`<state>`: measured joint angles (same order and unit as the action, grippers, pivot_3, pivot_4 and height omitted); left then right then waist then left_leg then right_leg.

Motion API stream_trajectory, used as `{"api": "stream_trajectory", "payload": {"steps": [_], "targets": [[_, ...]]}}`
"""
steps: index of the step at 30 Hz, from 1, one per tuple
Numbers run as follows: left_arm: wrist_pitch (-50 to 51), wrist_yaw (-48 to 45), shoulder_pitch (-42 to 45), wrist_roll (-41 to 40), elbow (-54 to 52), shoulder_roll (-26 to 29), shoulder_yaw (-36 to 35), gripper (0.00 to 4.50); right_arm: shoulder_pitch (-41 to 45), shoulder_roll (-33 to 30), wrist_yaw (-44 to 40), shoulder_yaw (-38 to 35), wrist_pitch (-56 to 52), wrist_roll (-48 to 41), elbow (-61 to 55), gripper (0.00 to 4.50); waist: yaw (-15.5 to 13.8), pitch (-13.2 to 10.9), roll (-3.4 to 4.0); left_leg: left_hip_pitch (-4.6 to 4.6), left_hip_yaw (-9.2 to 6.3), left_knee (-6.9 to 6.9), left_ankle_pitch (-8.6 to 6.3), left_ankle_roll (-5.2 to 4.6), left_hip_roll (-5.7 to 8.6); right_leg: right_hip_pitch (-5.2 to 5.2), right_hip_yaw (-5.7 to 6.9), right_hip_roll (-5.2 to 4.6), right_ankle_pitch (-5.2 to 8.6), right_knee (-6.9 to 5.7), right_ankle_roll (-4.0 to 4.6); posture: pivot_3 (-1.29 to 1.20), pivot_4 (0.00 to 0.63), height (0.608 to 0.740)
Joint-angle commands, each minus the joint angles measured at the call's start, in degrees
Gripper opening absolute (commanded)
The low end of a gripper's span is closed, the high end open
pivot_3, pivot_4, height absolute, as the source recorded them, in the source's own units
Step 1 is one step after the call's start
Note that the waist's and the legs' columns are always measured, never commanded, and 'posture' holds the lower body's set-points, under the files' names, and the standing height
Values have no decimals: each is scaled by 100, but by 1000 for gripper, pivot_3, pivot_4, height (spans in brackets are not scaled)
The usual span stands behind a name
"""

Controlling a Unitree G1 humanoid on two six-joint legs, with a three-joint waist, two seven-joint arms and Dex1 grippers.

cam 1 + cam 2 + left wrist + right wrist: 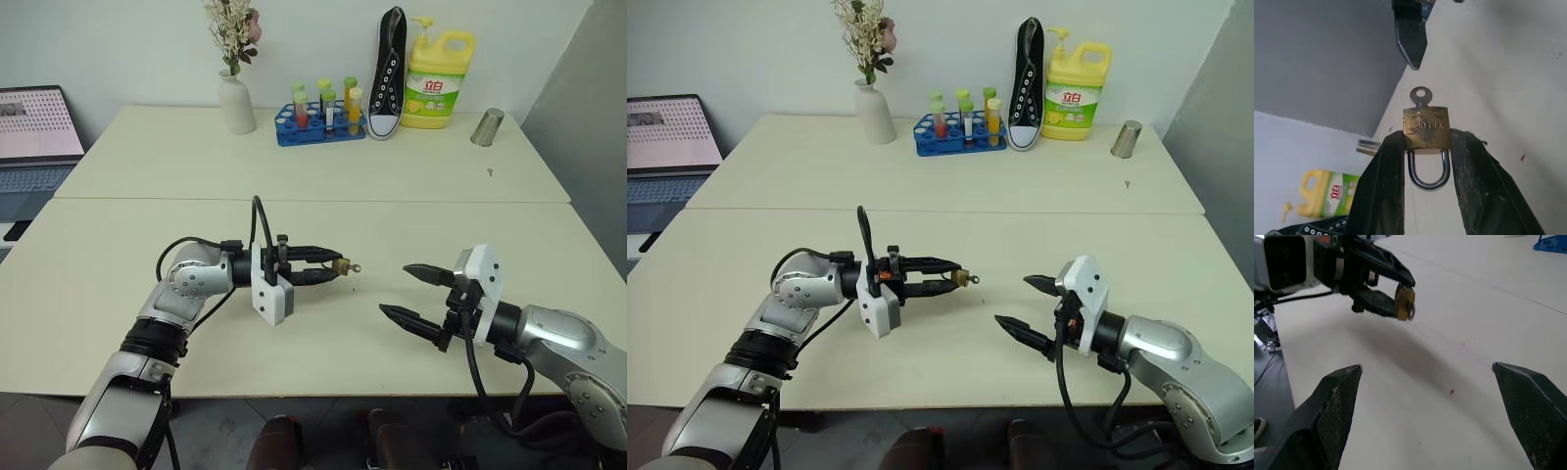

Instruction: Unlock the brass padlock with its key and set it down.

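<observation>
My left gripper [333, 268] is shut on the brass padlock [1426, 127] and holds it in the air above the pale table [323, 362], fingers level and pointing toward my right gripper. The fingertips pinch the body's two sides. The silvery shackle [1426, 171] sits back between the fingers. The key [1421, 95] sticks out of the padlock's far end, its round bow toward the right gripper. My right gripper [395, 289] stands open a short way off, facing the padlock [1404, 301], with nothing between its fingers. One right fingertip [1410, 39] hangs a short way from the key.
Along the table's far edge stand a white vase with flowers [235, 98], a blue rack of tubes [318, 122], a black shoe [389, 73], a yellow detergent bottle [438, 78] and a metal cup [487, 127]. A laptop [34, 127] sits far left.
</observation>
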<state>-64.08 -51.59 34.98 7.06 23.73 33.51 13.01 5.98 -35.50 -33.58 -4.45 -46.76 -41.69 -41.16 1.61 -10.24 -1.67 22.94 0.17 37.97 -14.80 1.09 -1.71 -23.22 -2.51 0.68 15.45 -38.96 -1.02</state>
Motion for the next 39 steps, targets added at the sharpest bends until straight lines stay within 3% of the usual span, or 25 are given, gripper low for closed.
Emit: {"api": "stream_trajectory", "payload": {"steps": [1, 7, 23, 27, 36, 39], "targets": [[-422, 400, 108, 56, 64, 45, -77, 957, 351, 135, 178, -140, -252, -519, 12, 4500, 0, 0, 0, 0, 0, 0, 0, 0, 0, 0, 1, 0, 0, -1, 0, 0, 150, 740], [-646, 711, 167, 262, 180, 140, 16, 957, 863, 152, 242, 30, -689, -976, 298, 4500, -1, 0, 0, 1, 0, 1, 0, 0, 1, 0, 2, -1, -1, -1, -1, 0, 150, 740], [-690, 1246, 41, 597, 90, 315, 118, 957, 1515, 426, 87, 566, -795, -968, 1032, 4500, 0, 0, 0, 0, -2, 0, 0, 0, -2, 0, 5, -1, -6, -2, 6, 0, 150, 740], [-668, 1326, 7, 666, 33, 364, 141, 957, 1666, 538, 88, 655, -787, -909, 1226, 3539, 0, 0, 1, 0, 0, 0, 0, 0, -2, 0, 7, -1, -8, -2, 10, 0, 150, 740], [-533, 1438, -9, 708, -115, 412, 162, 957, 1833, 619, -26, 783, -801, -860, 1435, 186, 1, 0, 1, 1, -2, 0, 0, 0, -3, -1, 9, -3, -16, -3, 24, 0, 150, 740], [-483, 1462, -23, 716, -181, 424, 168, 957, 1837, 600, -56, 784, -826, -867, 1440, 0, 1, 0, 1, 1, -2, 0, 0, 0, -2, -1, 9, -3, -16, -2, 24, 0, 150, 740]]}}
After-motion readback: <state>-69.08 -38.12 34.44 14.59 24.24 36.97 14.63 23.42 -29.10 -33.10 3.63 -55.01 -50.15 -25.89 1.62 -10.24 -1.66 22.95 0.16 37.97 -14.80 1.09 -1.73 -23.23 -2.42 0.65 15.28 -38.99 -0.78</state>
